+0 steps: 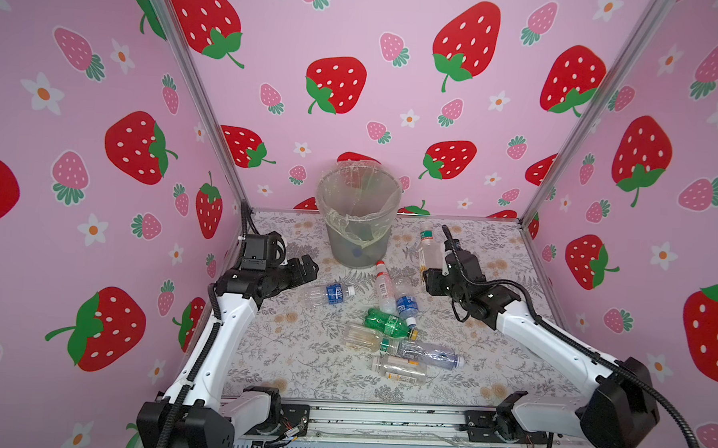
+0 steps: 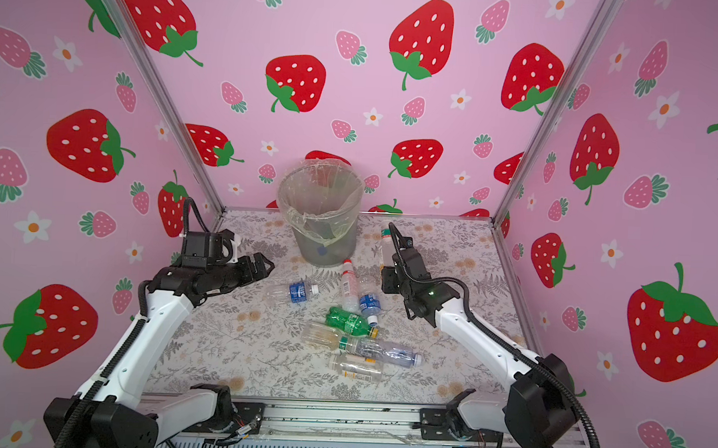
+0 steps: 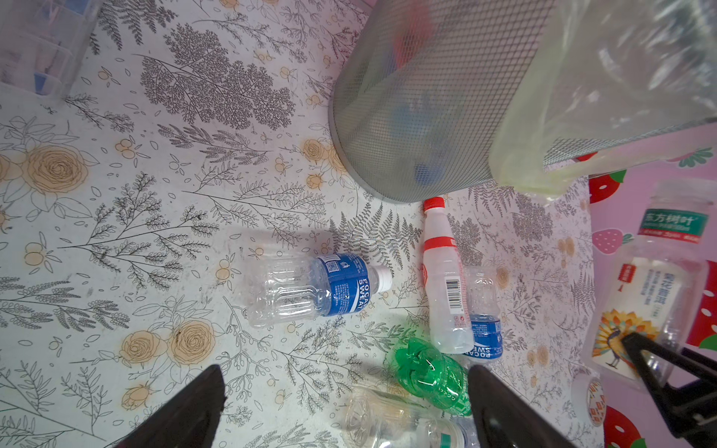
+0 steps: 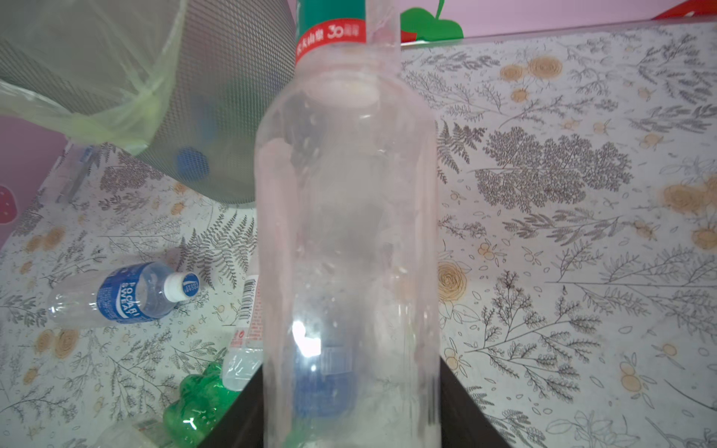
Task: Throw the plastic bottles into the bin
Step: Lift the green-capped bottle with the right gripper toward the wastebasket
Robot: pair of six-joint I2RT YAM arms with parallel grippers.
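The grey mesh bin (image 1: 350, 249) (image 2: 339, 249) with its clear liner stands at the back of the table. My right gripper (image 1: 430, 270) (image 2: 386, 272) (image 4: 349, 407) is shut on a clear bottle (image 1: 428, 246) (image 2: 384, 243) (image 4: 349, 232) with a green and red neck label, held to the right of the bin. Several bottles lie mid-table: a blue-label one (image 1: 329, 293) (image 3: 310, 289), a white one with a red cap (image 1: 383, 286), a green one (image 1: 388, 323) and clear ones (image 1: 401, 368). My left gripper (image 1: 307, 268) (image 2: 264, 266) (image 3: 345, 407) hangs open left of them, empty.
Pink strawberry walls and metal corner posts (image 1: 204, 97) close in the table on three sides. A metal rail (image 1: 382, 417) runs along the front edge. A blue cap (image 4: 192, 163) shows through the bin's mesh. Another clear plastic piece (image 3: 38, 42) lies left of the bin.
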